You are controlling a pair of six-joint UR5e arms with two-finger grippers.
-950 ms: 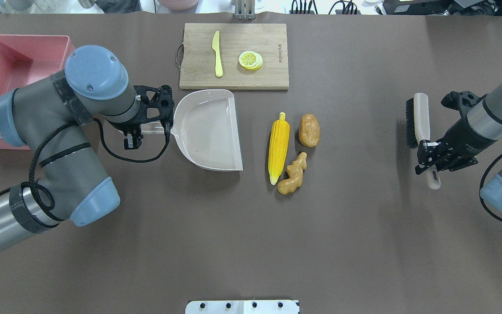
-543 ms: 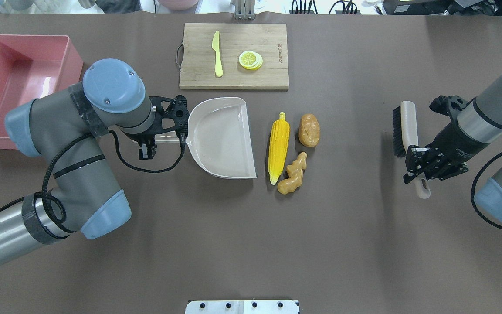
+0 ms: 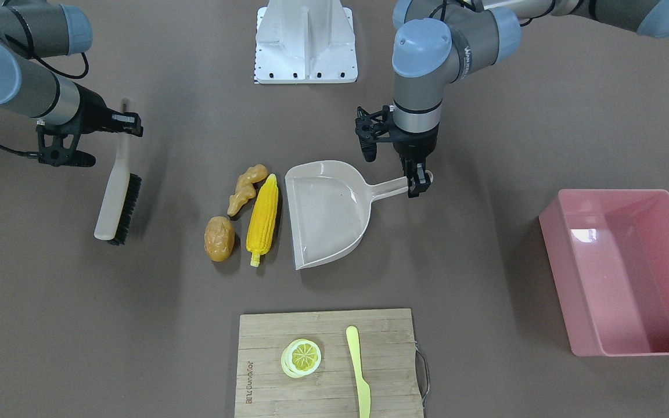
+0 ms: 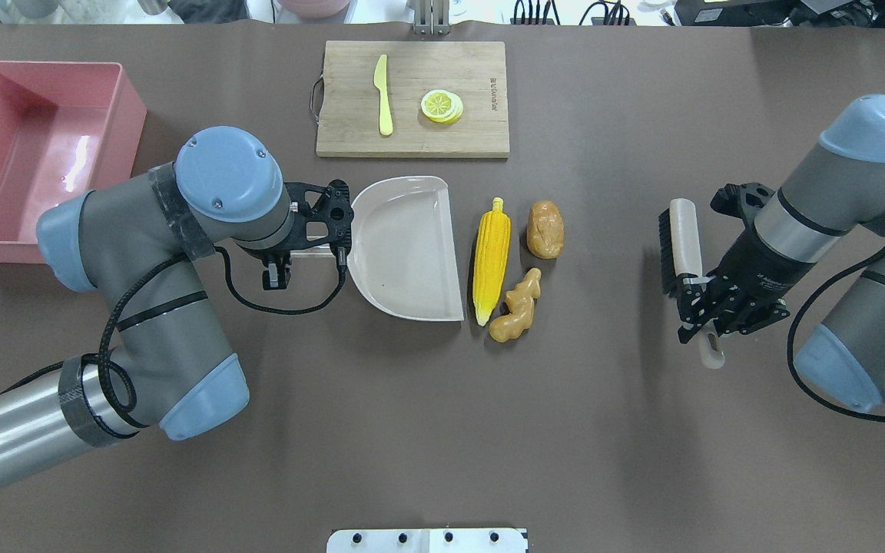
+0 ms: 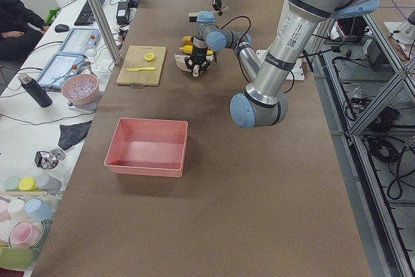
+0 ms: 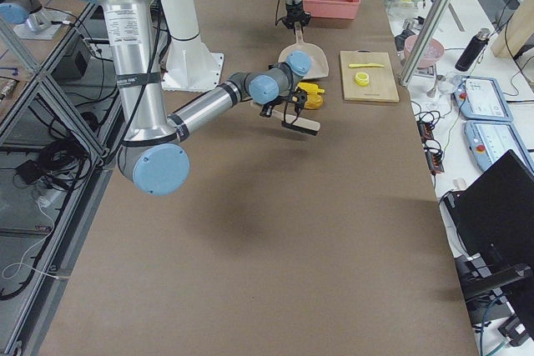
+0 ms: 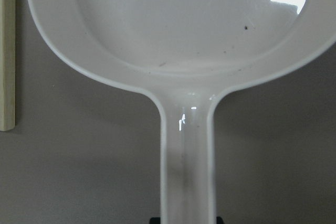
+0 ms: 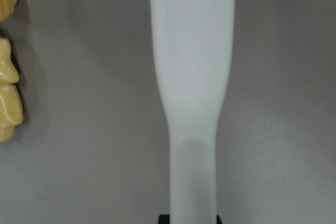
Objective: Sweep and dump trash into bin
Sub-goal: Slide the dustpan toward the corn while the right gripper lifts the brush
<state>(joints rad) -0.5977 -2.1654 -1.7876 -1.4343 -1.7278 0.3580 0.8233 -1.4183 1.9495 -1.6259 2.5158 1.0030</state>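
dustpan just beside corn cob | brush in right fingers, well apart from potato

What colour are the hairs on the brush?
Black. The brush shows them best in the front-facing view, along one side of its pale beige back.

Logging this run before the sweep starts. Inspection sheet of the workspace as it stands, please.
Surface: brown table cover, smooth.
Job's things: corn cob, potato and ginger root grouped just off the dustpan's open edge, none in it; pink bin empty.
Clutter: cutting board with knife and lemon slices, apart from the trash.
Grippers: left gripper shut on the dustpan handle; right gripper shut on the brush handle, bristles facing the trash.
Cables: black cable loops by the left wrist; right arm's cable hangs beside it.
Surroundings: side desk with screens, bottles, cups; seated person.
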